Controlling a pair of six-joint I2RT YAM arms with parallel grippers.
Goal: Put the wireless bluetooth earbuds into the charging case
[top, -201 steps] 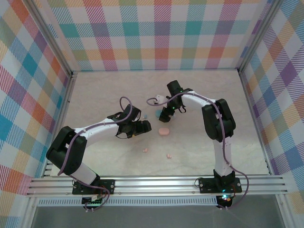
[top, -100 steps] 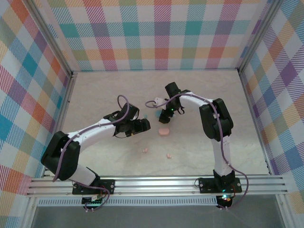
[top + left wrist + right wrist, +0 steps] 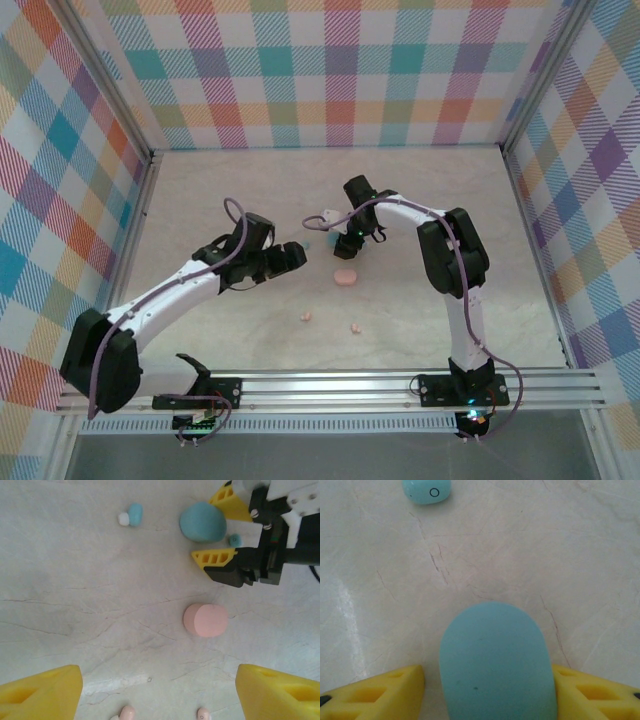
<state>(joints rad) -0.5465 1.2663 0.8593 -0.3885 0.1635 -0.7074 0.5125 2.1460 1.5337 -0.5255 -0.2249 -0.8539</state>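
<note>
Marble-look tabletop (image 3: 200,330) first. Nearest the arm bases we see two pink earbuds lying loose on it, the left pink bud (image 3: 307,316) and the right pink bud (image 3: 354,327). They are near each other, not touching, and well apart from both claws. In the left wrist view they show at the bottom edge, btwn the two yellow fingertips but clear of both.

Next out is the pink case (image 3: 345,277), lying alone on the table. It sits just off the tips of the left gripper (image 3: 285,257) and a bit nearer us than the right claw. We see the left gripper's fingers spread wide w/ nothing btwn them.

Further on, the right gripper (image 3: 487,685) is low over the table w/ the blue case (image 3: 495,645) btwn its yellow fingers. The jaws are parted either side of the case. In the right wrist view one pad looks to meet the case's edge, while a sliver of table shows btwn the other pad and the case, so no firm pinch. The case pokes out past the fingertips.

The second blue bud (image 3: 234,540) sits inside that same jaw, just beside the blue case on the wrist side, btwn the two fingers.

Beyond the case, ahead of the right claw and apart from it, lies the blue bud w/ white tip (image 3: 134,514), on bare table.

Farthest back, the plaid wall (image 3: 340,70).
</note>
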